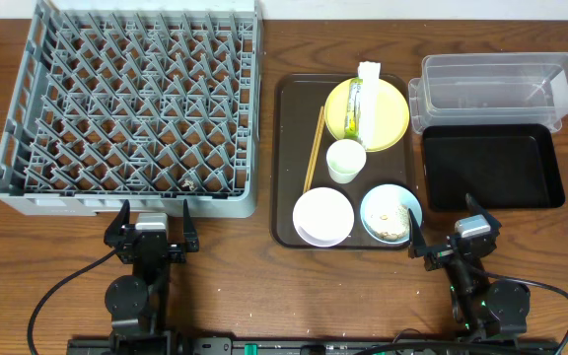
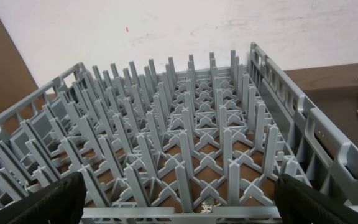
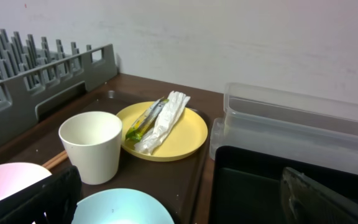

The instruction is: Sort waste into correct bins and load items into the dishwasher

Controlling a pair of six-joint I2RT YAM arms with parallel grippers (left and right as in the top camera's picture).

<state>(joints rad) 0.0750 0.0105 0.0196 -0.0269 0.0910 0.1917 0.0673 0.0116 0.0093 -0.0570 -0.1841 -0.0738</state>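
Just beyond right end effector (image 1: 440, 215), light blue bowl (image 1: 409, 201), apparently rice (image 1: 390, 221) inside

The dish rack (image 1: 126, 108) is set at the left of the table (image 1: 294, 286), the serving tray (image 1: 282, 148) just right of it, and the tub (image 1: 491, 64) further right with the shallow tray (image 1: 491, 168) before it. On the serving tray, the plate (image 1: 392, 118), with the wrapper (image 1: 354, 108) and paper strip (image 1: 370, 99) laid on it, is placed behind the cup (image 1: 345, 160), and the chopsticks (image 1: 315, 148) are laid along the left. The left bowl (image 1: 322, 216) and right bowl (image 1: 410, 200) are set in front, food scraps (image 1: 390, 219) held in the latter.
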